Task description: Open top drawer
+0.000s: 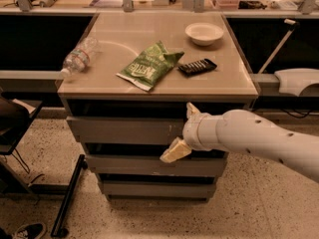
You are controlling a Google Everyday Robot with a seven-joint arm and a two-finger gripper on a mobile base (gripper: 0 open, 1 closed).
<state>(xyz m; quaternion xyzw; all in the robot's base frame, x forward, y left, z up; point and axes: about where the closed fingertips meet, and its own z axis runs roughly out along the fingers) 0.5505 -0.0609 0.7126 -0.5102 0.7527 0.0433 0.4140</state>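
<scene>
The top drawer is the grey, flat, handle-less front just under the cabinet top, with pale scratch marks right of centre. My gripper is at the right part of that front, on a white arm coming in from the right. It is open: one tan fingertip stands at the drawer's upper edge and the other hangs below its lower edge, so the fingers straddle the front. The right end of the drawer front is hidden behind the wrist.
Two smaller grey drawers sit below. On the cabinet top lie a plastic bottle, a green chip bag, a black bar and a white bowl. A dark chair and a black leg stand at the left.
</scene>
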